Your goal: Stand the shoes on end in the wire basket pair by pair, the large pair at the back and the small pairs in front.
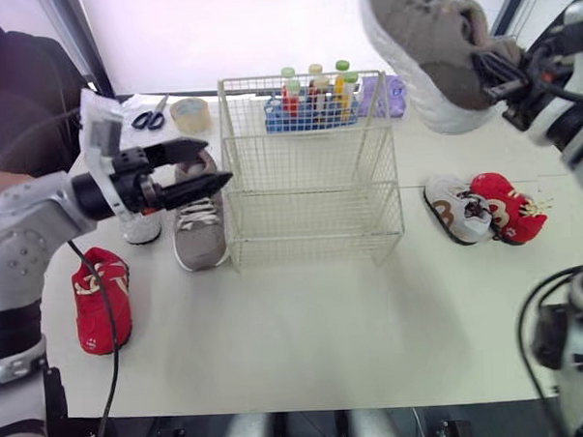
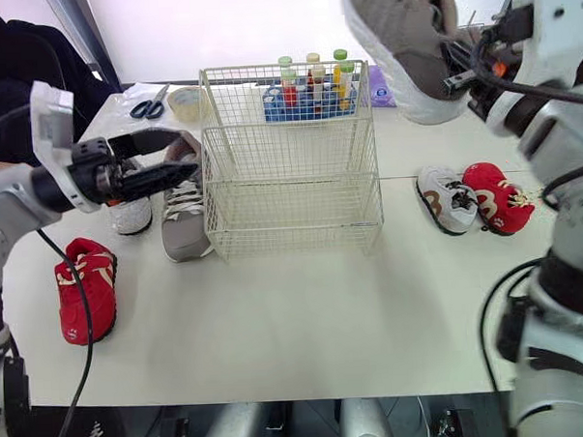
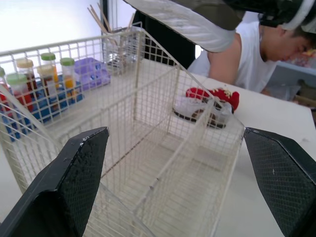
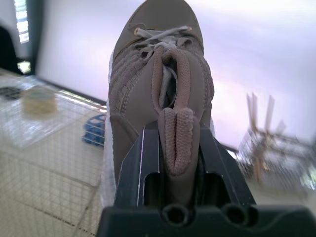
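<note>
Nearest, on the left of the white table, a small red shoe lies flat on its sole, well apart from the rest. Behind it the left gripper hovers with its two black fingers spread wide and nothing between them. It points toward the left wall of the wire basket. Under that gripper a large grey shoe rests on its sole just beside the basket's left wall, and a small white shoe sits close on its outer side.

The wire basket stands upright in the middle of the table, and the left wrist view looks into it past a wire divider. To the basket's right, on the table and apart from it, a small white shoe with brown trim lies touching a second small red shoe.

Higher and further back on the right, the right gripper pinches the heel collar of the other large grey shoe. It holds the shoe in the air above the basket's far right corner, with the pale sole turned toward the basket.

Behind the basket stand a blue rack of capped bottles and a purple item. A roll of tape and a pair of scissors lie further left
</note>
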{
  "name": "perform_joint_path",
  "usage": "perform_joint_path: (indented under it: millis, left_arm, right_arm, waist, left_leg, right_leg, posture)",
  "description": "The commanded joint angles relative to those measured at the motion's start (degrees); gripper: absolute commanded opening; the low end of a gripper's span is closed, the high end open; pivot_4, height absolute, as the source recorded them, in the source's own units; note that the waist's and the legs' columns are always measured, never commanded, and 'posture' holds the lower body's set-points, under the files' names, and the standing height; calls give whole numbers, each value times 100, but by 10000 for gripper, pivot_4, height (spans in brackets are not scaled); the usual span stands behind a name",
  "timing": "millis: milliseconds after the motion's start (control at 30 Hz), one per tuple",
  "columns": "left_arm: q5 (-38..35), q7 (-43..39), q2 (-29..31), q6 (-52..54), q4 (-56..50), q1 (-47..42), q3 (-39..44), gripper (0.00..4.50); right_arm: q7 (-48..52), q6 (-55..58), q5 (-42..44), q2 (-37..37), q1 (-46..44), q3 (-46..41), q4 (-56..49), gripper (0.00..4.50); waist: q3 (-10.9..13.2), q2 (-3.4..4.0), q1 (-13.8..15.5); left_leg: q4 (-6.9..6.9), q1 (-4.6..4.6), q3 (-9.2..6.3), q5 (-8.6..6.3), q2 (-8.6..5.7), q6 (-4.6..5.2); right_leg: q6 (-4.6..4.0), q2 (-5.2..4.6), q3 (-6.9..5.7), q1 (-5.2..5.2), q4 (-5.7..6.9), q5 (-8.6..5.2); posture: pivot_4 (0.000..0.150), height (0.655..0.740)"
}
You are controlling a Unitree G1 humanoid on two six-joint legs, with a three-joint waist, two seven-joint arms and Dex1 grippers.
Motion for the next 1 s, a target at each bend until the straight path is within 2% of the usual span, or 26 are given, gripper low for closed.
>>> perform_joint_path:
  millis: [33,167,333,400,667,1000]
  left_arm:
    - [16,-388,363,151,541,-370,197,45000]
    - [50,-623,636,418,1291,-845,225,45000]
    - [-25,-791,837,747,1849,-1318,368,45000]
    - [-36,-861,848,823,1839,-1371,367,45000]
    - [63,-1044,725,936,1751,-1400,173,45000]
    - [233,-1285,507,956,1823,-1629,9,45000]
  right_arm:
    - [1490,-1974,-241,-423,-605,303,616,1905]
    - [2537,-4076,-878,-491,-1084,928,1652,1905]
    - [3108,-6132,-1533,-184,-1681,1510,2689,1905]
    - [3155,-6733,-1737,-44,-1777,1651,2951,1905]
    - [3283,-8070,-1865,479,-2024,1889,3411,1905]
    - [3400,-8348,-1633,690,-1866,1982,2925,1905]
  waist:
    - [0,-1,-71]
    - [0,-3,-125]
    - [2,-4,-105]
    - [2,-4,-86]
    - [4,-7,-78]
    - [4,-7,-74]
  left_leg:
    - [-3,1,-2,0,2,0]
    - [-5,4,3,-1,4,0]
    - [1,2,3,1,5,-5]
    - [-3,-2,2,20,5,-38]
    - [0,-8,0,24,5,-46]
    - [1,-8,-1,26,4,-49]
  right_leg:
    - [0,2,-3,2,-2,0]
    - [1,3,-1,-1,1,0]
    - [2,3,-1,-6,5,1]
    - [2,3,0,-12,5,1]
    - [2,3,0,-17,11,1]
    - [2,5,1,-21,20,1]
  posture:
    - [1500,7400]
    - [1500,7400]
    - [1500,7400]
    - [1500,7400]
    - [1500,7400]
    - [1500,7400]
